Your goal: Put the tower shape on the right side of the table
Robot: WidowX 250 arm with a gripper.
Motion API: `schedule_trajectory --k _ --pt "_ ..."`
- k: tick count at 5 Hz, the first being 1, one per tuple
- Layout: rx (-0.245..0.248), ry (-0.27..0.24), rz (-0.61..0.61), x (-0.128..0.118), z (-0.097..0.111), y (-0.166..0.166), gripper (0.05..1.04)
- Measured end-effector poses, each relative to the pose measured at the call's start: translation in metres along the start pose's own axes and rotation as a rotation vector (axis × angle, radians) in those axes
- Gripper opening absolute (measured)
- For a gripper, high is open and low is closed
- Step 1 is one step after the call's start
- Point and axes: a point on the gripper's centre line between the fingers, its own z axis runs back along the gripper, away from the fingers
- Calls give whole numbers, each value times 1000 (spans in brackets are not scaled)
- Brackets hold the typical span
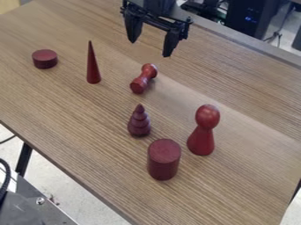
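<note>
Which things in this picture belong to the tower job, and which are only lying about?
For the job:
ringed tower (likely the one meant)
claw
table

Just lying about:
short disc
pointed cone
dumbbell
cylinder
round-headed peg

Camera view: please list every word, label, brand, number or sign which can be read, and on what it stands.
No readable text on the cone, disc, dumbbell shape, tiered shape, cylinder or round-headed figure.
None on the table or end effector.
Dark case behind: blue lights, too small to read as signs.
</note>
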Motion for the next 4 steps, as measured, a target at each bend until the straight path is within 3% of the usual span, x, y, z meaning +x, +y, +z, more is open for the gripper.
schedule_trajectory --k 2,4 --pt "-1 58 13 -5 -25 -4 999" --pt "-25 80 17 11 -48 -20 999"
